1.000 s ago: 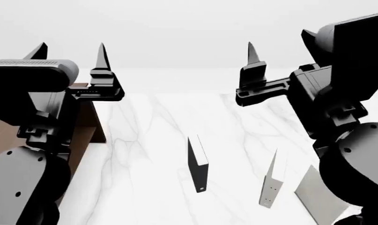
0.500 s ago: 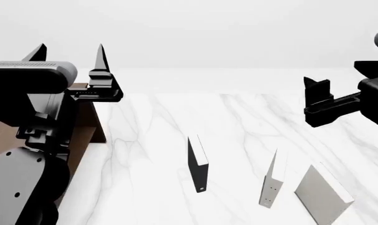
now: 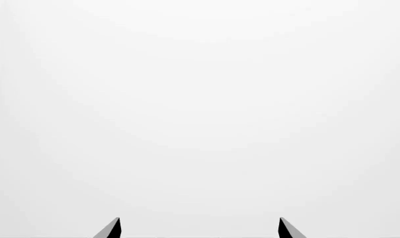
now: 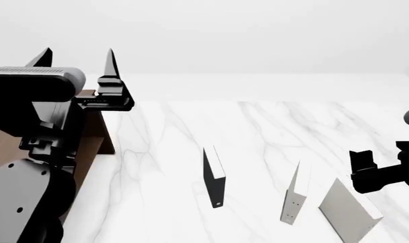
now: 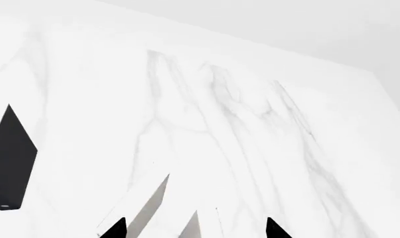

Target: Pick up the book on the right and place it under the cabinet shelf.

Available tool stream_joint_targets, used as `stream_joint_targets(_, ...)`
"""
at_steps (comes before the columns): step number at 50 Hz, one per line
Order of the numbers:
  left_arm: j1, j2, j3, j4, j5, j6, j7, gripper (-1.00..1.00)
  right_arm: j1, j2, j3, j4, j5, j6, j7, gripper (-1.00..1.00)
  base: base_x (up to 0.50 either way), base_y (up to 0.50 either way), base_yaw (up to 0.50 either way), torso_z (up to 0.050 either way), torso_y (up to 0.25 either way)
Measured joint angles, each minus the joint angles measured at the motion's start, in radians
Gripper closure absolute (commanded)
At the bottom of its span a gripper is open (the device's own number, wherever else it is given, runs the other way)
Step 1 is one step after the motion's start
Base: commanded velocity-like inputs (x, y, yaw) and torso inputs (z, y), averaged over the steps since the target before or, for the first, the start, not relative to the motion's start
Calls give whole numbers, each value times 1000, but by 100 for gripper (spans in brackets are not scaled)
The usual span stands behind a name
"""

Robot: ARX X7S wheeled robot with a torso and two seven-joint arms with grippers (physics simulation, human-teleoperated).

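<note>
The book (image 4: 347,210) is the pale off-white hardcover standing rightmost on the marble table, leaning a little. The right wrist view shows the book (image 5: 208,225) low between my fingertips, still some way off. My right gripper (image 4: 363,161) hangs just above and right of the book, open and empty; the right gripper (image 5: 194,229) shows two tips set well apart. The cabinet shelf (image 4: 96,134) is the dark brown box at the left, partly hidden by my left arm. My left gripper (image 4: 76,59) is raised and open, and the left gripper (image 3: 198,230) faces blank white.
A black book (image 4: 214,177) stands upright mid-table, and the black book (image 5: 11,158) also shows in the right wrist view. A grey book (image 4: 292,198) with small dots on its spine stands just left of the pale one, the grey book (image 5: 143,206) close by it.
My right arm has swung from the upper middle to the right edge and dropped down, close above the pale book. The left arm and the books have not moved.
</note>
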Motion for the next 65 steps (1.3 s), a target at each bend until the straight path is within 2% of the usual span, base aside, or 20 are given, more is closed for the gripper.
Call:
stream_joint_targets(10,5,-3,10,-4,0,6,-3,-100,-195,15,42,-15,-89,-79,-97,-100,0,0,0,0,0)
stream_joint_targets(20,14,-6,18,-6,-1,14,-6,-100,-315,-6,83,-9,-155,-160,-141,-100,0,0,0,0,0)
stream_joint_targets(65,26,-21,32,-18,-14,35,-21,-100,-513,-43,8,59,-420,-347,-269,-100,0,0,0,0,0)
